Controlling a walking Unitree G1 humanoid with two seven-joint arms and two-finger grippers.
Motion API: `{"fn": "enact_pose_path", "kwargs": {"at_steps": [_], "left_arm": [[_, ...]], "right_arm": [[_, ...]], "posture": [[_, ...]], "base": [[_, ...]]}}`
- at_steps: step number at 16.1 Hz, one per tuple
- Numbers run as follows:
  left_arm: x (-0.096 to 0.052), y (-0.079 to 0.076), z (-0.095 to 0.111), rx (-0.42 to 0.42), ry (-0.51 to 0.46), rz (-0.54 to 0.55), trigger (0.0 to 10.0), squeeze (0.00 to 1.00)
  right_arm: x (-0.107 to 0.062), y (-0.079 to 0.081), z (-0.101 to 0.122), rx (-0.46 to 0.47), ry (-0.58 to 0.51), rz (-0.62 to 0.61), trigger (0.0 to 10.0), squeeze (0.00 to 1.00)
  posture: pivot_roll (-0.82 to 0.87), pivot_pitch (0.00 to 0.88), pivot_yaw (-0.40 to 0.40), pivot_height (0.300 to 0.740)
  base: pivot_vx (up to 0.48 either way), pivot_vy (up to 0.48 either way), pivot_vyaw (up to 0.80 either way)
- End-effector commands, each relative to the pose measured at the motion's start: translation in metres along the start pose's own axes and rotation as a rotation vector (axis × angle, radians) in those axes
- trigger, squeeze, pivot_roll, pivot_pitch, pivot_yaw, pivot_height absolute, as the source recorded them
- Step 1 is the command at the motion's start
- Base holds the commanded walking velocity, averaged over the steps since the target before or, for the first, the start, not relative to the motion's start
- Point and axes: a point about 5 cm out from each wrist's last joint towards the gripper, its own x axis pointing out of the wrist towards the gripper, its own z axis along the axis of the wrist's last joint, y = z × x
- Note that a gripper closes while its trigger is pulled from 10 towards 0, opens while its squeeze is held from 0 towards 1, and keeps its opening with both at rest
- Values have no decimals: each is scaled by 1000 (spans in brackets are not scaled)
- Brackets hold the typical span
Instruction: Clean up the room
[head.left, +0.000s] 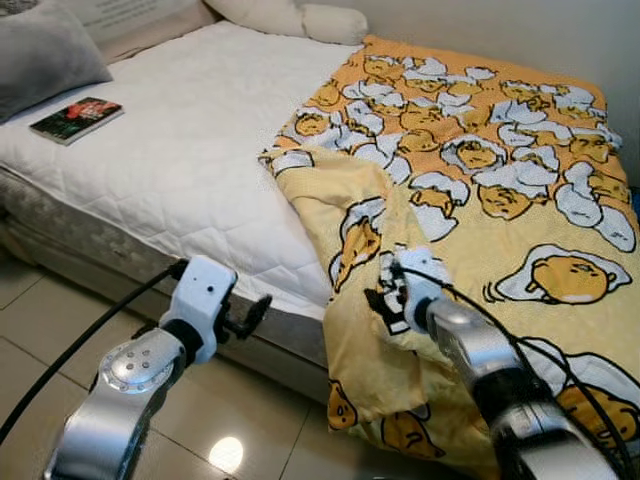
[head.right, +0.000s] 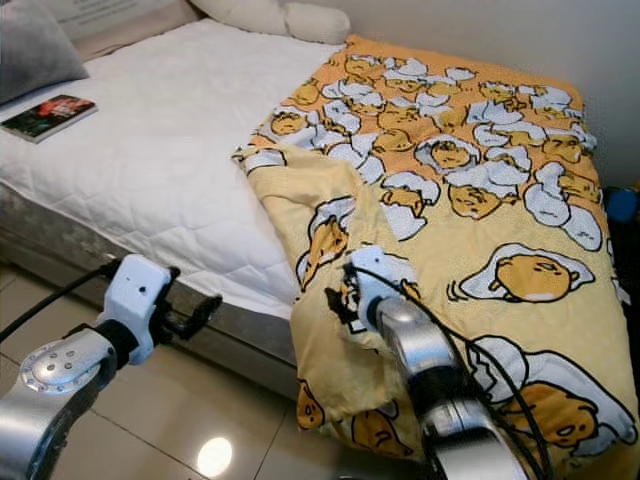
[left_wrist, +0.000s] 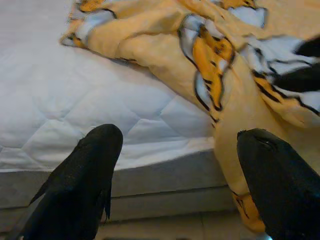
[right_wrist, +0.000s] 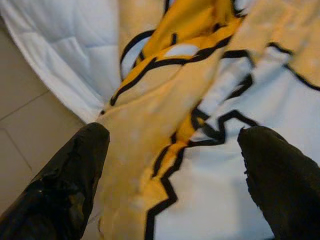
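A yellow blanket (head.left: 520, 200) printed with egg cartoons covers the right half of the bed and hangs over its front edge, its left border folded back in a rumpled ridge (head.left: 350, 200). My right gripper (head.left: 383, 296) is open against the hanging fold at the bed's front edge; in the right wrist view the cloth (right_wrist: 190, 130) lies between and beyond its fingers (right_wrist: 75, 170). My left gripper (head.left: 258, 312) is open, held in front of the mattress side just left of the blanket. A book (head.left: 76, 119) with a dark cover lies on the bare mattress (head.left: 190, 150) at the far left.
A grey pillow (head.left: 40, 50) and white pillows (head.left: 300, 18) lie at the head of the bed. A light wall runs along the bed's far side. Glossy tiled floor (head.left: 60, 320) lies in front of the bed.
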Motion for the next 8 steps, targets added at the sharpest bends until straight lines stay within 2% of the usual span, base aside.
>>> {"fn": "enact_pose_path", "kwargs": {"at_steps": [1, 2, 3, 4, 5, 8], "left_arm": [[0, -5, 6, 14, -4, -68, 10000, 0], [1, -7, 6, 21, 10, -114, 10000, 0], [1, -8, 4, 34, 25, -145, 10000, 0], [1, -9, 3, 43, 36, -164, 10000, 0], [1, -9, 2, 58, 53, -190, 10000, 0], [1, -11, 6, 74, 60, -218, 10000, 0]], "right_arm": [[3, 1, -1, -33, 27, 14, 10000, 1000], [6, 2, -3, -63, 51, 19, 10000, 1000], [8, 3, -5, -89, 66, 11, 10000, 498], [9, 4, -6, -107, 74, 5, 10000, 498], [12, 6, -8, -127, 85, -8, 10000, 0], [15, 13, -15, -170, 102, -36, 10000, 0]], "posture": [[-84, 0, -61, 740], [-81, 0, -60, 740], [-81, 0, -51, 740], [-82, 0, -46, 740], [-84, 0, -37, 740], [-53, 3, -12, 740]], "base": [[0, 0, 0], [0, 0, 0], [0, 0, 0], [0, 0, 0], [0, 0, 0], [0, 0, 0]]}}
